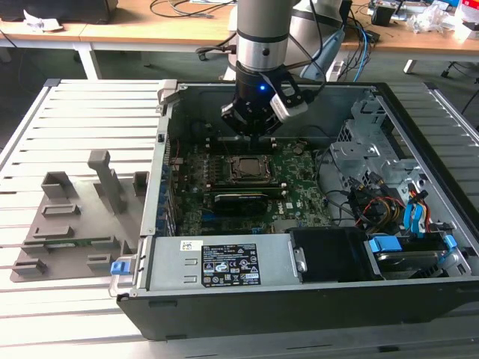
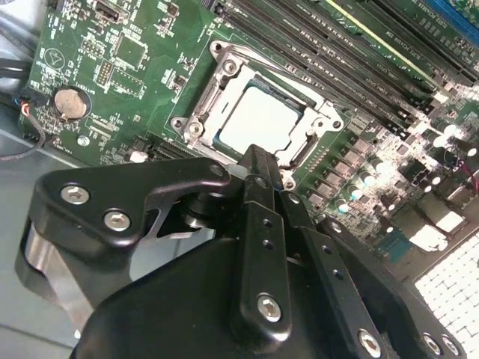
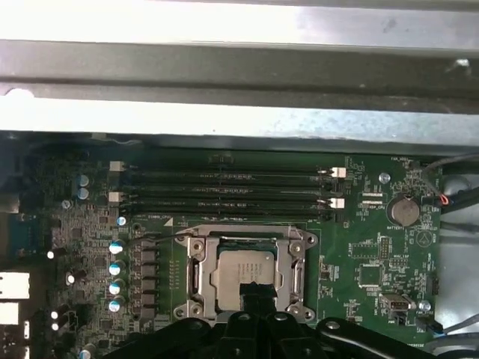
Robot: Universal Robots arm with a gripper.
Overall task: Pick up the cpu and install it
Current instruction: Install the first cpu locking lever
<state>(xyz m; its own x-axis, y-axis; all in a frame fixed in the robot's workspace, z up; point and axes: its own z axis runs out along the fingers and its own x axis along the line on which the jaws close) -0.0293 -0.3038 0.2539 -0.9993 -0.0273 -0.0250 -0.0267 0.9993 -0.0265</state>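
Note:
The cpu [image 1: 245,169] lies flat in the motherboard socket inside the open computer case, its silver-grey top facing up. In both wrist views the cpu [image 2: 258,120] [image 3: 243,273] sits square inside the metal socket frame [image 2: 196,123] [image 3: 196,263]. My gripper [image 1: 254,136] hangs just above the board, at the socket's far edge in the exterior view. Its black fingers [image 2: 258,168] are pressed together with nothing between them. The tip of the gripper [image 3: 251,295] overlaps the edge of the chip in the first wrist view; whether it touches is unclear.
Memory slots [image 3: 224,191] run beside the socket. A black card [image 1: 243,198] lies in front of it, and the power supply [image 1: 224,262] beyond that. Case walls [image 1: 161,149], a drive cage [image 1: 359,142] and cables [image 1: 389,202] surround the board. A grey fixture [image 1: 75,217] sits on the exterior view's left.

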